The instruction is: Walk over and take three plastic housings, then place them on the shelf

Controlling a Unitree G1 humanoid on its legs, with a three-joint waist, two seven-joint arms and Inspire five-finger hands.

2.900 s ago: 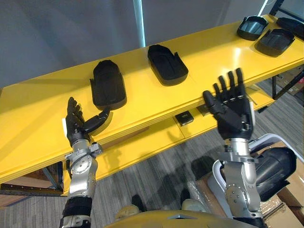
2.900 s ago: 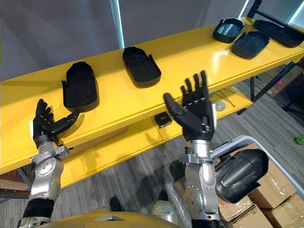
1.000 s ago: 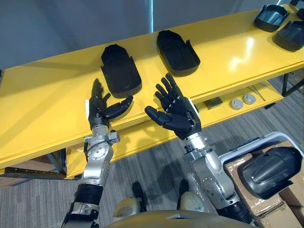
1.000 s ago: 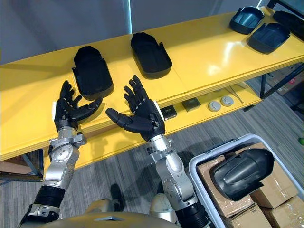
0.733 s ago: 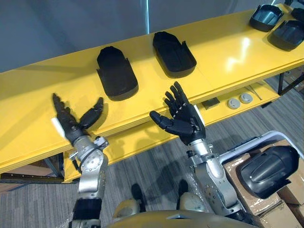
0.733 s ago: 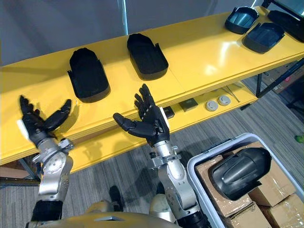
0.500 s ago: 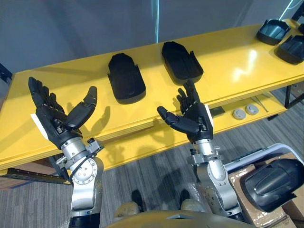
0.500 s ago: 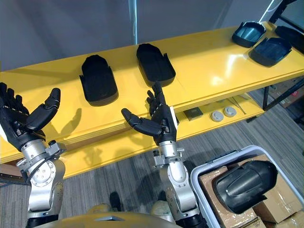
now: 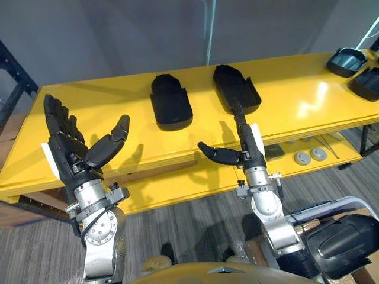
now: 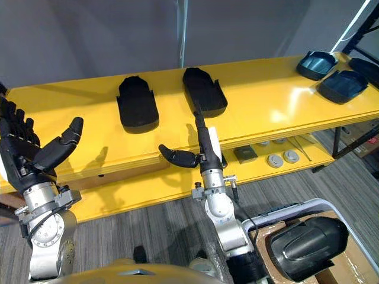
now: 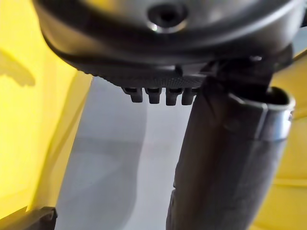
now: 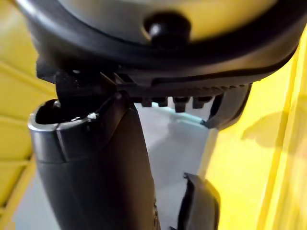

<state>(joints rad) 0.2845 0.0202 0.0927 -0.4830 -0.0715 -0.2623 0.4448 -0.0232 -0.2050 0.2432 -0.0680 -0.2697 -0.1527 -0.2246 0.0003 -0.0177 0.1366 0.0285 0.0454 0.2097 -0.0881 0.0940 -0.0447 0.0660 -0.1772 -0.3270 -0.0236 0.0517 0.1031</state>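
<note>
- The left hand (image 9: 71, 151) is raised at the left end of the yellow shelf (image 9: 296, 100), fingers spread wide and thumb out, holding nothing.
- The right hand (image 9: 249, 151) stands upright at the shelf's front edge, fingers straight, thumb pointing toward the left hand, and it is empty too.
- A black housing (image 9: 170, 102) and a second housing (image 9: 236, 89) lie side by side on the middle of the shelf, apart from both hands.
- A third housing (image 10: 314, 64) and a fourth housing (image 10: 341, 86) sit at the shelf's far right end.
- On the lower board (image 9: 177, 180) lie four round discs (image 9: 302, 158) and a small dark box (image 9: 273, 152).
- A white bin (image 10: 278, 210) on the floor holds a fifth housing (image 10: 308, 239).
</note>
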